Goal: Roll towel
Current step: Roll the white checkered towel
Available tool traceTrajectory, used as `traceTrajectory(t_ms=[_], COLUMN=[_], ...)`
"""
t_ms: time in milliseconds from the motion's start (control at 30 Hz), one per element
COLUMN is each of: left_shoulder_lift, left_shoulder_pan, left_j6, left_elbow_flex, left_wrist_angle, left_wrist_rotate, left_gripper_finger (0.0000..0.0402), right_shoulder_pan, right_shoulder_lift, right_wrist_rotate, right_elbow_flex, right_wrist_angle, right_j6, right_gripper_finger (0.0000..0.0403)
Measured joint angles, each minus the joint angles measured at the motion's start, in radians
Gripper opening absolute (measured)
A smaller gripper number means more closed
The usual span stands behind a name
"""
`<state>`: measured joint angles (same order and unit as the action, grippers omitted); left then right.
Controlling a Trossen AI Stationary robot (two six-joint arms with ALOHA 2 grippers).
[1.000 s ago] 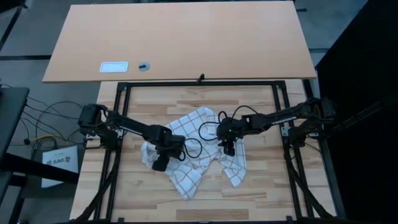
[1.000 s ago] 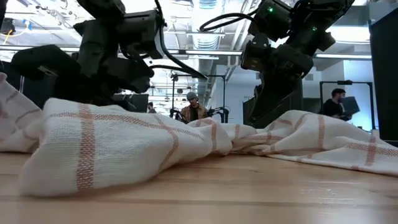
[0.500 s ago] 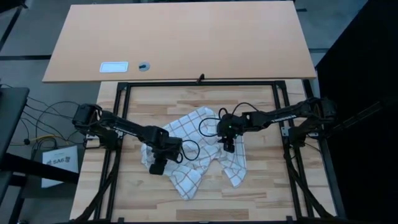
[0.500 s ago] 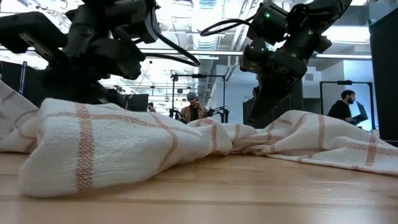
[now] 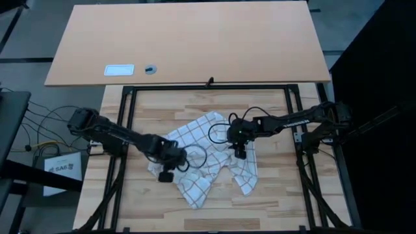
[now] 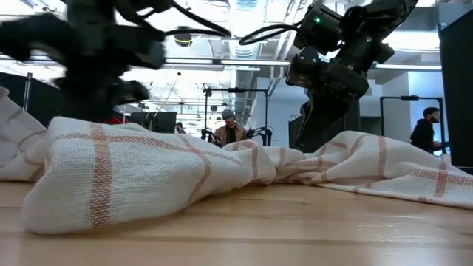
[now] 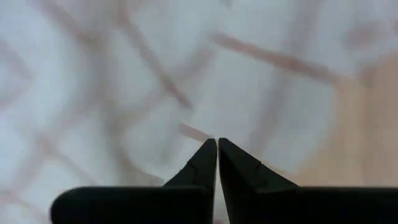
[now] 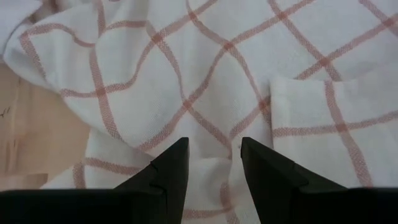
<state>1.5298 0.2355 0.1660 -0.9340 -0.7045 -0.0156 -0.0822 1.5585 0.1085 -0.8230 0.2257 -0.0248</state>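
The towel (image 5: 207,158) lies crumpled in the middle of the slatted wooden work surface (image 5: 273,201), spread in loose folds with one flap reaching toward the near edge and another toward the far side. It is not flat and no roll has begun, so the job looks to be at its straightening stage.

The left gripper (image 5: 166,174) sits low over the towel's near left bunch. Its wrist view shows the two dark fingertips pressed together with no cloth between them, so it holds nothing. It is probably placed there to reach the bunched left edge, though that is a judgement.

Slightly farther back, the right gripper (image 5: 239,152) hovers over the towel's right part. Its fingers (image 8: 169,171) stand a little apart, empty, pointing down at a folded-over corner of the checked cloth. That pose suits pinching the fold to pull it open.

Beyond the frame lies a plain tan board (image 5: 195,39) carrying a small pale label (image 5: 119,69) and a small round object (image 5: 150,68); no writing on either can be read. On the floor at the left, a white box (image 5: 62,168) bears a mark reading roughly "SA6".
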Motion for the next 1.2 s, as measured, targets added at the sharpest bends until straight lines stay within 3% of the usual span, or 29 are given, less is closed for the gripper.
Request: traceTrajectory(t_ms=[167,333,567,900,1200], left_shoulder_lift=[0.069,0.103,0.122,0.170,0.174], left_shoulder_pan=[-0.107,-0.113,-0.098,-0.098,-0.098], left_j6=[-0.037,-0.114,-0.161,-0.142,-0.166], left_elbow_flex=[0.000,0.000,0.020,0.008,-0.013], left_wrist_angle=[0.014,0.015,0.016,0.012,-0.014], left_wrist_rotate=[-0.105,-0.206,-0.176,-0.205,-0.258], left_gripper_finger=[0.0048,0.0093,0.0118,0.0114,0.0011], right_shoulder_pan=[0.001,0.008,0.017,0.016,0.013], right_shoulder_lift=[0.000,0.000,0.000,0.000,0.000], right_wrist_rotate=[0.013,0.023,0.023,0.022,0.023], right_elbow_flex=[0.000,0.000,0.000,0.000,0.000], right_wrist_angle=[0.014,0.043,0.046,0.045,0.046], right_j6=[-0.001,-0.020,-0.019,-0.019,-0.017], right_gripper_finger=[0.0134,0.0134,0.0134,0.0134,0.0134])
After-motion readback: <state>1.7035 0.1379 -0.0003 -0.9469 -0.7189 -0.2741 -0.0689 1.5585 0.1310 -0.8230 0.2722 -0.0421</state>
